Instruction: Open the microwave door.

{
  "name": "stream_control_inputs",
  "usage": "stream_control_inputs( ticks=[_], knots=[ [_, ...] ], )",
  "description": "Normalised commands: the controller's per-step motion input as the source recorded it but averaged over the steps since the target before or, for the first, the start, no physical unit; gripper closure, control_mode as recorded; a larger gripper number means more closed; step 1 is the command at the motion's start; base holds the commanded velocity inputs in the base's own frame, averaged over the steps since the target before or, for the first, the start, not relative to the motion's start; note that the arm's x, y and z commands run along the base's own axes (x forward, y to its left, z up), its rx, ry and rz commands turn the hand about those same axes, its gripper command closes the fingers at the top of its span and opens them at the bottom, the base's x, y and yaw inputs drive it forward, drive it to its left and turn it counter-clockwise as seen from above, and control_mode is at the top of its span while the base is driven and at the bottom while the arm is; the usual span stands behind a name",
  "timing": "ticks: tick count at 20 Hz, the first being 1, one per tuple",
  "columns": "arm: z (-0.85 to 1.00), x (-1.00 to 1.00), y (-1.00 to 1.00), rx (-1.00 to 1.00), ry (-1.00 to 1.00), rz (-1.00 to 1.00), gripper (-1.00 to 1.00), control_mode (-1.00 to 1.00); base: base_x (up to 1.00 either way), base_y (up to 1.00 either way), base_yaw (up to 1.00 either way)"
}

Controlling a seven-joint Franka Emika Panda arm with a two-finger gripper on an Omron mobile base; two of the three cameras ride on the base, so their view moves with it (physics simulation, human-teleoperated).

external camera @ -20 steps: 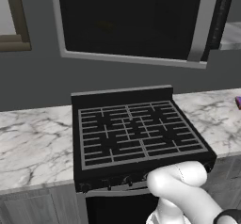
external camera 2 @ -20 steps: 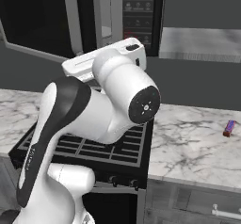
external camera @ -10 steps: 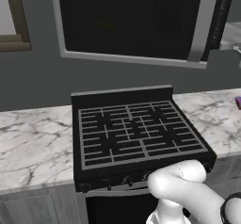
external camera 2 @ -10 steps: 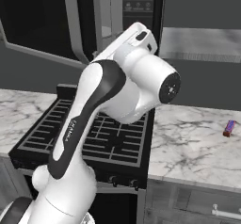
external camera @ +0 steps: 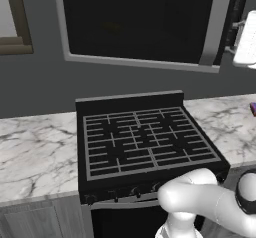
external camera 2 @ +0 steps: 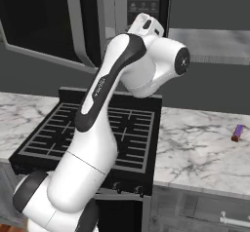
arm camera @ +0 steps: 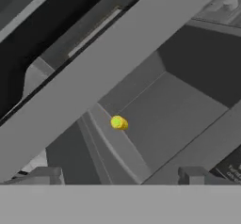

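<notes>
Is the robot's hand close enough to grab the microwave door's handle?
No. The gripper sits to the right of the handle, at the microwave's opening, and the door's inner edge crosses the hand view just past the fingertips. The jaws look open.

Light is even and flat, with no clear source and only weak shading. The marble desk (external camera: 35, 147) reads bright and evenly lit; the stove (external camera: 142, 142) casts no distinct shadow on it. The microwave door (external camera: 140, 22) glass is near black, without glare or reflections. The hand view is soft and slightly blurred, with a small yellow item (arm camera: 118, 123) the only saturated spot.
</notes>
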Motion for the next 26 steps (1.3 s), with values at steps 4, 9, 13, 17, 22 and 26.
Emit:
stream_control_inputs(
  ticks=[4,9,13,17,22,26],
  knots=[
    [0.0,0.31,0.18,-0.17,-0.21,0.08,-1.0,-1.0,0.0,0.0,0.0],
    [0.0,0.01,0.58,-0.14,-0.21,0.12,-1.0,-1.0,0.0,0.0,0.0],
    [0.0,0.02,0.75,-0.11,-0.14,0.2,-1.0,-1.0,0.0,0.0,0.0],
    [0.0,-0.23,0.87,-0.07,-0.16,0.33,-1.0,-1.0,0.0,0.0,0.0],
    [0.0,-0.53,0.7,0.0,-0.15,0.45,-1.0,-1.0,0.0,0.0,0.0],
    [0.0,-0.44,0.75,0.0,-0.19,0.45,-1.0,-1.0,0.0,0.0,0.0]
  ],
)
